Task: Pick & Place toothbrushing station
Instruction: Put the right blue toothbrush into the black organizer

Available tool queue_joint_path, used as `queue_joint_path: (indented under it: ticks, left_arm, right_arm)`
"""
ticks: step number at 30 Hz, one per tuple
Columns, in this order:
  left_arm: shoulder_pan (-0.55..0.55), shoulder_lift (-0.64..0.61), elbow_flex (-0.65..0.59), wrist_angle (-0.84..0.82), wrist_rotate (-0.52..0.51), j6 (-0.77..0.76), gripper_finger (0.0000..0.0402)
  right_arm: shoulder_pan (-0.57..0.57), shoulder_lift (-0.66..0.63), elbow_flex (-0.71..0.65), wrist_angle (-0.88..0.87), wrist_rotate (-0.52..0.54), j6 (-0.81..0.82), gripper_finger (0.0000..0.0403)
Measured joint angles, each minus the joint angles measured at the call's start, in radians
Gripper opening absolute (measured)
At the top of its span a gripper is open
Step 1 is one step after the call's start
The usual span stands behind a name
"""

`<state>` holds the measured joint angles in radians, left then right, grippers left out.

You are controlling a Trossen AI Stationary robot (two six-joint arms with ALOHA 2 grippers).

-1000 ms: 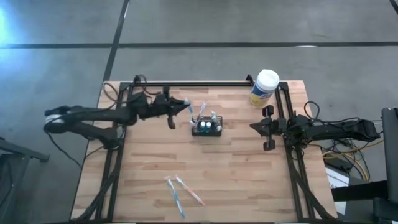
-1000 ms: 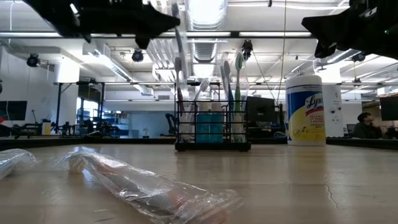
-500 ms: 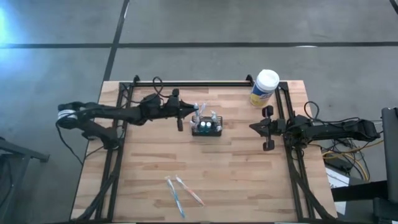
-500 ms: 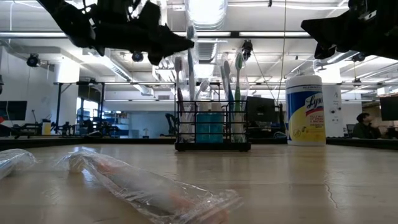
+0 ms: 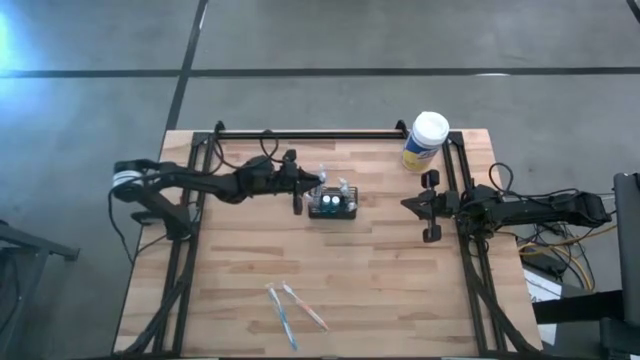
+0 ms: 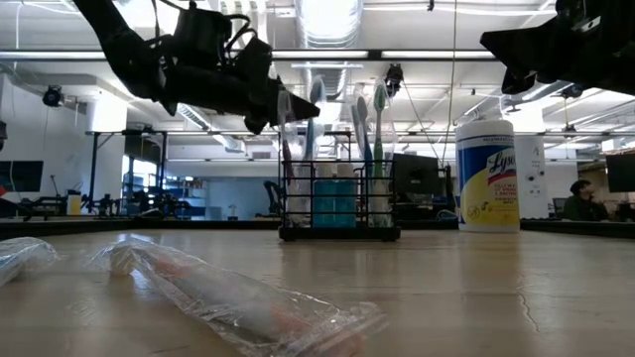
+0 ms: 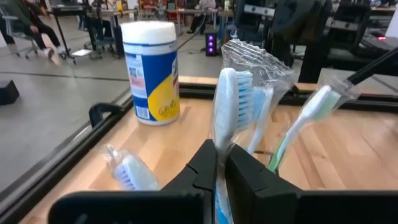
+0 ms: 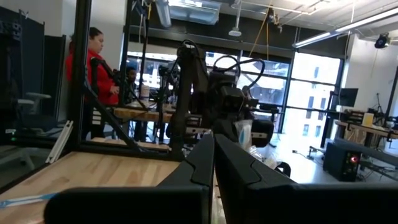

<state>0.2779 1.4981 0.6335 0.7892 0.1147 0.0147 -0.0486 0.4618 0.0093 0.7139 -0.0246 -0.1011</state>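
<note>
Left gripper (image 5: 314, 187) reached toothbrushing station (image 5: 333, 205).

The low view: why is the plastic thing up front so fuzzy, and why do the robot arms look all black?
In the low view, the wrapped toothbrush lies close to the camera, so it blurs, while the holder farther back looks sharper. The bright ceiling lights shine from behind, so the left gripper shows as a dark outline.

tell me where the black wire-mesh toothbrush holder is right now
In the high view the small black wire-mesh toothbrush holder stands upright near the middle of the wooden table, toward its far edge, just right of the left gripper and left of the white-lidded canister.
</note>
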Motion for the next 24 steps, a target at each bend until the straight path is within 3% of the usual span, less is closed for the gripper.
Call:
queue_joint_path:
  ticks: [15, 24]
  left_arm:
    - [-0.004, 0.070, -0.049, 0.042, 0.002, 0.055, 0.0026]
    - [-0.004, 0.069, -0.046, 0.015, 0.016, 0.039, 0.0069]
  right_arm:
    - [0.000, 0.000, 0.000, -0.001, 0.000, -0.003, 0.0008]
    - [0.000, 0.000, 0.000, -0.001, 0.000, -0.003, 0.0008]
